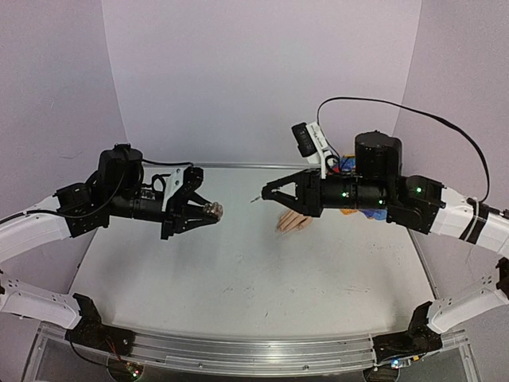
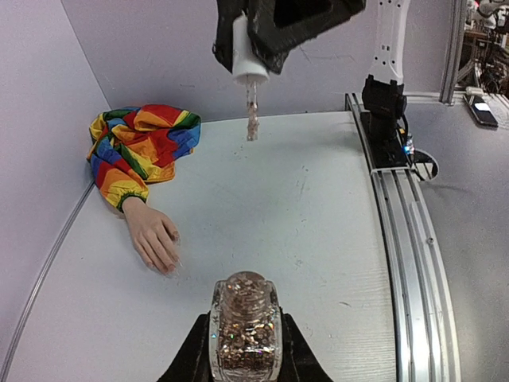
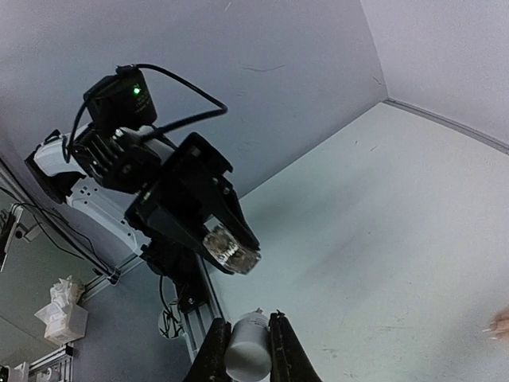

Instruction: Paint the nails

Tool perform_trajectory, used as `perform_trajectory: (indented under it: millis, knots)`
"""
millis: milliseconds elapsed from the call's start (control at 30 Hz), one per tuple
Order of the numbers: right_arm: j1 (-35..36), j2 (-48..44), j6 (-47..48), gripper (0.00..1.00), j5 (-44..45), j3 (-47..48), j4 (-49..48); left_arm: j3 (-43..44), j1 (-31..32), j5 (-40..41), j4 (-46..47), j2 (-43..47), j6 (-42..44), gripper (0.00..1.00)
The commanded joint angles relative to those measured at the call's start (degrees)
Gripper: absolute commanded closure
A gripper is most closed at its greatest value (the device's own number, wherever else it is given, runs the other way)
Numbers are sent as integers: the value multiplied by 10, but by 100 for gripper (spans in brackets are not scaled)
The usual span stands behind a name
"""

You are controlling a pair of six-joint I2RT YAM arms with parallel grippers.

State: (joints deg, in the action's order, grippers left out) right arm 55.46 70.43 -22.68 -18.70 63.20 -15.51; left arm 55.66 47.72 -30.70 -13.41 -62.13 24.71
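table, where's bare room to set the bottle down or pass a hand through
Free: the wide middle of the table, from the front rail up to under the bottle. Crowded: the far right, where the mannequin and its sleeve lie beneath the right arm. The gap between bottle and brush cap is narrow.

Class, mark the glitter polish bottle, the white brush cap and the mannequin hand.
glitter polish bottle [image 2: 246, 330]: left wrist view, on its glass body.
white brush cap [image 2: 247, 56]: left wrist view, on its white side.
mannequin hand [image 2: 151, 232]: left wrist view, on the back of the hand.
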Motion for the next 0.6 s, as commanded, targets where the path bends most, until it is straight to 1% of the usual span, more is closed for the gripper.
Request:
perform_trajectory:
  millis: [0,67,200,300,567]
  knots:
    - [35,36,-9,100,-2,55,-7,-17,4,40,0,8,49,100]
    - [47,57,-10,100,8,76,-2,-20,4,50,0,7,51,100]
    - [70,99,2,100,63,123,37,-19,5,71,0,-1,49,100]
    - [79,123,7,100,77,141,48,-16,5,85,-1,-10,48,100]
    - [91,137,15,100,123,159,48,-13,5,83,-3,-20,46,100]
